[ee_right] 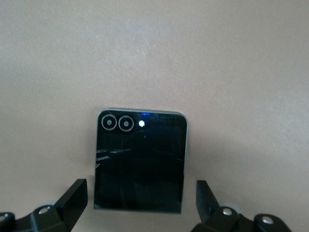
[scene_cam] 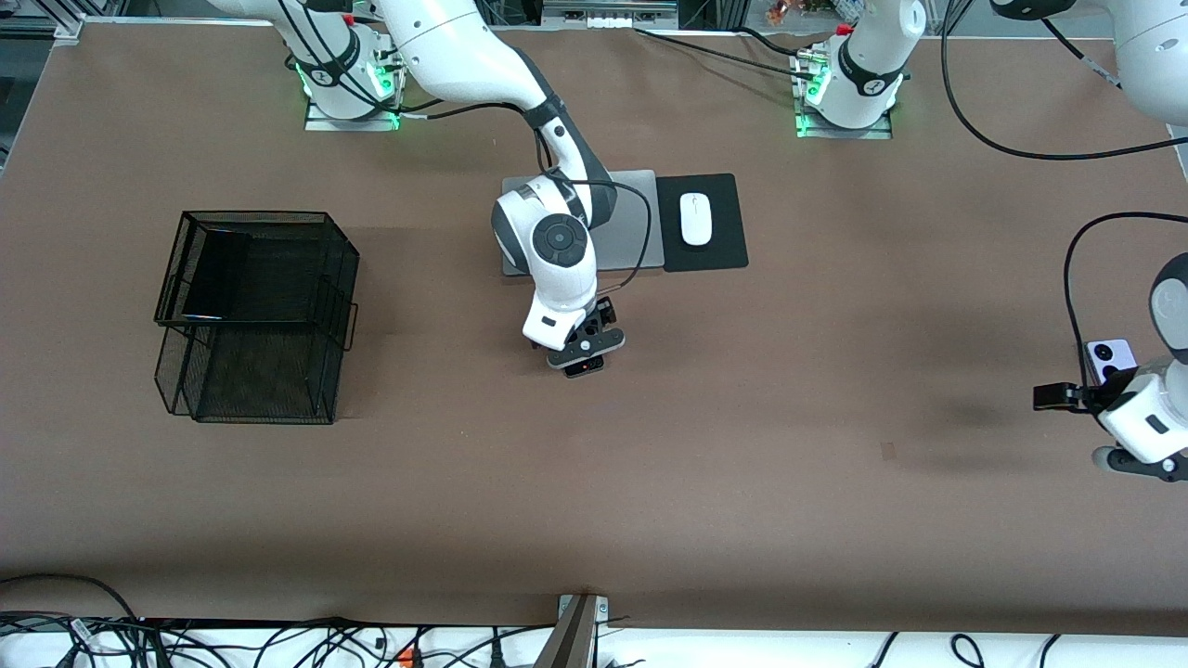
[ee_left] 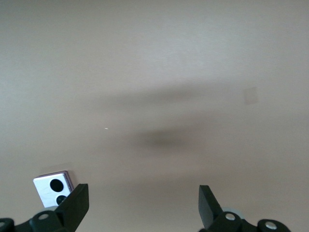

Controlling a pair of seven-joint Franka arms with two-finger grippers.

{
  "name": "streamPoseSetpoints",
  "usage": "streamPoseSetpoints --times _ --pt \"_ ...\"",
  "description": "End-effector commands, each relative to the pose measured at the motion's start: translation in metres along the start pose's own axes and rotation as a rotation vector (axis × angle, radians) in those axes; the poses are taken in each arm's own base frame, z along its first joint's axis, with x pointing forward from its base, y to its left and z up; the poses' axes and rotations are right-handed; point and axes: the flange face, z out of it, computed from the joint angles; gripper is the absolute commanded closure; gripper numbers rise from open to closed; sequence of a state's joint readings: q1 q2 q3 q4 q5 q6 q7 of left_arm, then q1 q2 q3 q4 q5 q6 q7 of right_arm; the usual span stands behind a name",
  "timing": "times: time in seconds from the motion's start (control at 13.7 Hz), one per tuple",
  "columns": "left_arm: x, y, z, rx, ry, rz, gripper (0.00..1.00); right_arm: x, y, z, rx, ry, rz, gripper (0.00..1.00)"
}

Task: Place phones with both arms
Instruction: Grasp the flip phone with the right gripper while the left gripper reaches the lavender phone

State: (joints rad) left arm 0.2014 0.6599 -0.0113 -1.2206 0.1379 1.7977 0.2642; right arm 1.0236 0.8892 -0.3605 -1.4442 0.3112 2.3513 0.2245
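A broad brown table [scene_cam: 705,445] carries everything. The silver laptop [scene_cam: 631,227] lies flat on it near the middle, toward the robots' bases, and serves as the landmark here. Just beside the laptop, toward the left arm's end, lies a black mouse pad [scene_cam: 719,250]. Well apart from the laptop, toward the right arm's end, stands a black wire-mesh basket [scene_cam: 255,315]. Nearer to the front camera than the laptop, a small dark square flip phone [ee_right: 140,162] lies flat on the table, its two ringed lenses showing. Well away from the laptop, at the left arm's end, lies a lavender-white square phone [scene_cam: 1110,355] with two black lenses.
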Motion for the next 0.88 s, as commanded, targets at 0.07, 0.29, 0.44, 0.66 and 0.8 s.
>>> streamPoseSetpoints --times 0.07,0.29,0.44,0.66,0.8 --pt "-0.016 -0.032 0.032 0.059 0.041 0.009 0.00 0.001 -0.009 0.017 0.015 0.027 -0.023 0.01" --pt "-0.032 -0.073 0.054 0.065 0.077 -0.014 0.00 0.002 -0.008 0.018 0.013 0.034 -0.029 0.01" --pt "-0.040 -0.081 0.065 0.057 0.056 0.003 0.00 0.001 -0.007 0.022 0.010 0.034 -0.029 0.01" --pt "-0.047 -0.085 0.081 0.094 0.027 0.049 0.00 0.003 -0.007 0.025 0.011 0.068 -0.035 0.04" --pt "-0.063 -0.110 0.107 0.113 0.084 0.032 0.00 0.005 -0.004 0.023 0.014 0.072 -0.045 0.38"
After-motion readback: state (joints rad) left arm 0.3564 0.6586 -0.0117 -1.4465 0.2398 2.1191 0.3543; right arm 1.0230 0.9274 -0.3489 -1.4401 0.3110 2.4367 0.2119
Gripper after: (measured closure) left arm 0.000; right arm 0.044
